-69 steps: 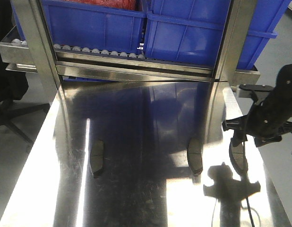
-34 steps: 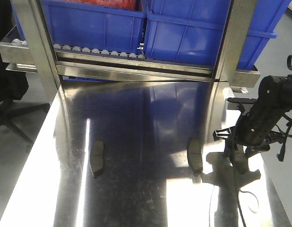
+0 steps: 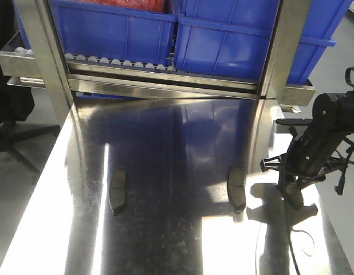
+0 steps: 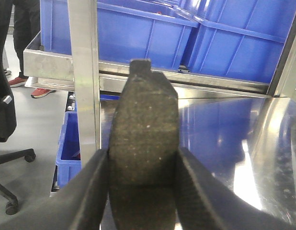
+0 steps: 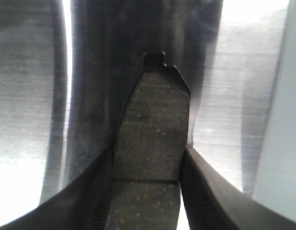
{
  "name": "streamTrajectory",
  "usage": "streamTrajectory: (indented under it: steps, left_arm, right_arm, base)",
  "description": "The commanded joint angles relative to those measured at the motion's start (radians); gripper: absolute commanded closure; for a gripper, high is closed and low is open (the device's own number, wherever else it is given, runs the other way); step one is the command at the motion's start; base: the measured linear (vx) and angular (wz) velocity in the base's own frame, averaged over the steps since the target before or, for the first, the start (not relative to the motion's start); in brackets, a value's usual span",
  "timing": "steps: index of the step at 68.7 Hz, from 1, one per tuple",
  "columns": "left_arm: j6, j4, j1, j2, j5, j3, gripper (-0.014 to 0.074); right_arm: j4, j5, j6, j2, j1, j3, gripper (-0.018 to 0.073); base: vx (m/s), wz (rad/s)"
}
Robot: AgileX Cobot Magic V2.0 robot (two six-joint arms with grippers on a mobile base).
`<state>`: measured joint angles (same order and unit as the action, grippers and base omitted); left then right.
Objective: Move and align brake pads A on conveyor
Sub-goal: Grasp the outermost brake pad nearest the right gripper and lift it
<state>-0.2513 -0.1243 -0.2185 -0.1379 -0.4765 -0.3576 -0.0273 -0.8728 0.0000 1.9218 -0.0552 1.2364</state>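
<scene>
The right claw is closed partway on a brake pad, held low at the steel conveyor. The left claw is likewise clamped on a second pad. A left pad and a middle pad are laid flat, well apart. The conveyor is seen; alignment is judged outstanding.

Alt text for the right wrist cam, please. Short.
A dark grey brake pad is clamped between the two black fingers of the right tool. It points away from the camera, with a small tab at its far end and a thin groove across it near the fingers; shiny steel conveyor lies behind.
</scene>
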Motion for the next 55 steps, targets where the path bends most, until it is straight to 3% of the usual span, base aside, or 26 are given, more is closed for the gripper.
streamTrajectory:
  steps: [1, 12, 25, 35, 55]
  left_arm:
    - [0.000, -0.005, -0.005, -0.010, 0.093, -0.028, 0.0602]
    - [0.000, -0.005, -0.005, -0.010, 0.093, -0.028, 0.0602]
    - [0.000, -0.005, -0.005, -0.010, 0.093, -0.028, 0.0602]
    - [0.000, -0.005, -0.005, -0.010, 0.093, -0.028, 0.0602]
    - [0.000, -0.005, -0.005, -0.010, 0.093, -0.028, 0.0602]
  right_arm:
    - [0.020, 0.024, -0.028, -0.083, 0.017, 0.023, 0.0571]
    - [0.012, 0.031, -0.050, -0.178, 0.056, 0.012, 0.0567]
    - [0.027, 0.171, -0.077, -0.375, 0.076, -0.102, 0.0565]
    - [0.018, 0.274, -0.078, -0.550, 0.053, -0.211, 0.0564]
    - [-0.008, 0.279, -0.067, -0.846, -0.031, -0.328, 0.0564]
  base:
    - [0.00, 0.00]
    - [0.00, 0.00]
    - [0.00, 0.00]
    - [0.00, 0.00]
    - [0.00, 0.00]
